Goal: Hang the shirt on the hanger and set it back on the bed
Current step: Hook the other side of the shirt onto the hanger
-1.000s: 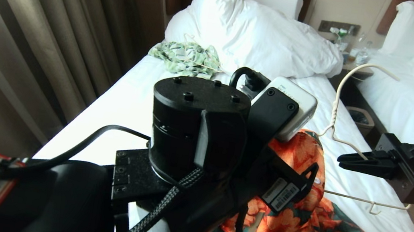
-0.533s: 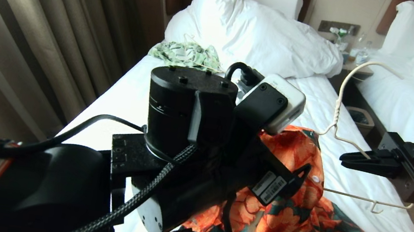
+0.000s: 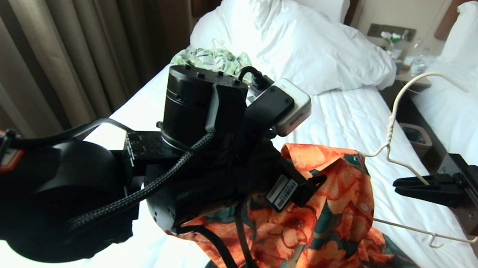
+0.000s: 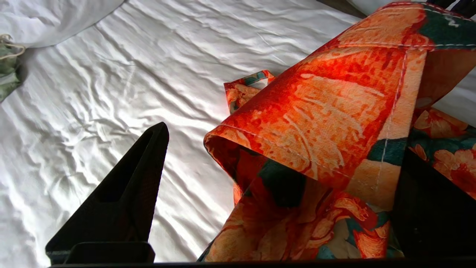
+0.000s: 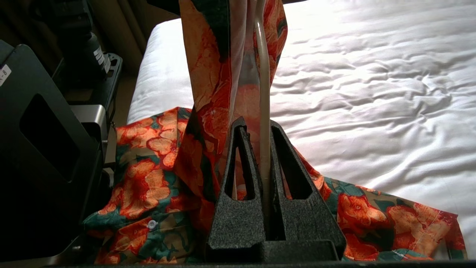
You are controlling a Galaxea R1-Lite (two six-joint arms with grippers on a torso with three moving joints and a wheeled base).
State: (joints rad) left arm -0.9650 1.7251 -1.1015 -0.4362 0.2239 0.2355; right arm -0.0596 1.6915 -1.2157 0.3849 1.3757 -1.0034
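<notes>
From the head view, the bed [image 3: 353,117] with its white sheet runs from the middle up to 12 o'clock, where the big white duvet [image 3: 299,35] is piled. The left arm fills the 9 o'clock side, and its left gripper [image 3: 306,188] sits near the middle, right against the shirt [image 3: 336,241]. The shirt, orange flowers on dark green, hangs from the middle down to 5 o'clock, where it lies on the sheet. At 3 o'clock the right gripper [image 3: 400,185] is squeezed tight on the wire of the hanger [image 3: 391,122]. The hanger's hook curls up toward 1 o'clock, and one shoulder of it is tucked inside the shirt. A small pale green garment [image 3: 212,60] lies at 11 o'clock beside the duvet. A second bed [image 3: 472,106] is at 2 o'clock. In the left wrist view, one black finger [image 4: 122,201] of the left gripper stands at 7 o'clock and the other is at 4 o'clock, so the hand is spread wide. A fold of the shirt [image 4: 319,123] hangs between them, but the hand has no squeeze on it. In the right wrist view, the two fingers [image 5: 238,186] at 6 o'clock are pressed close together on the cream hanger [image 5: 263,96] wire. The wire goes straight up to 12 o'clock inside the shirt [image 5: 208,74].
</notes>
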